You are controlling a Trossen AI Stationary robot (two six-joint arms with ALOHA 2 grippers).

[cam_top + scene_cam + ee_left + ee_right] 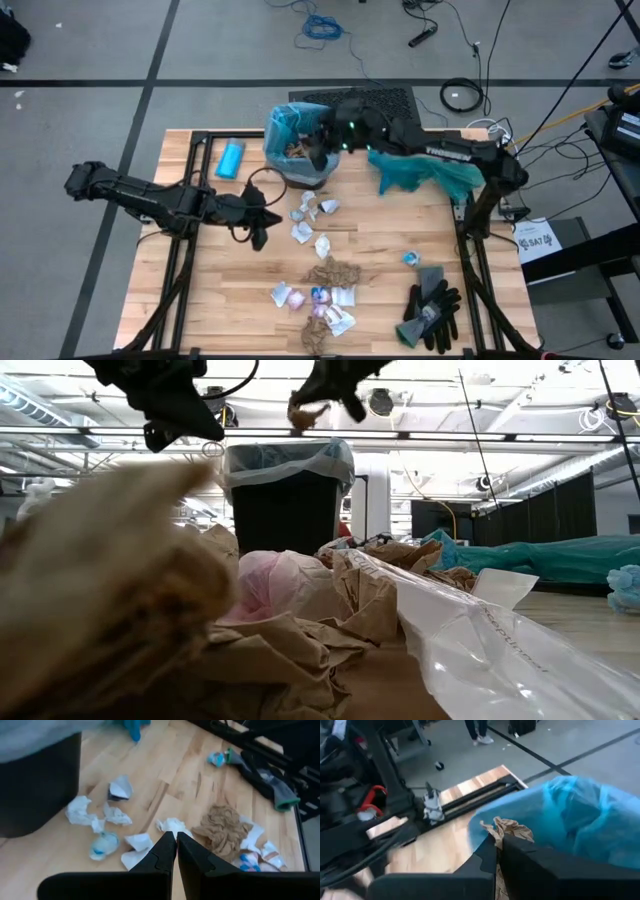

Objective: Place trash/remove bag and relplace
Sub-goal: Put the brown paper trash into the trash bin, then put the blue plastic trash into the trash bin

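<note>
Over the mouth of the bin, your right gripper is clenched on a crumpled brown paper wad, which pokes out past the fingertips; the low view shows that scrap dangling under the gripper above the black bin. The pale blue bag lines the bin, its rim folded over the edge, and more brown paper lies inside it in the high view. The bin stands upright toward the far side of the wooden table, left of centre.

Your left gripper hangs empty above the table near the left of the scrap field, jaws pinched together with nothing between them. Just beyond its tips lie white wrappers and a flattened brown paper wad.

The rest of the trash is spread in a loose band running from beside the bin toward the near edge of the table, white and brown bits with a few coloured ones at the near end. A teal-green plastic bag lies stretched out to the right of the bin, its long axis running across the table. A pair of black-and-grey gloves sits at the near right corner, cuffs pointing opposite ways, with a small light-blue scrap just beyond them. A small light-blue bottle lies left of the bin, lengthwise from far to near.

A white tag off the table's right side carries writing too small to read; grey print along a clear wrapper in the low view is also illegible.
</note>
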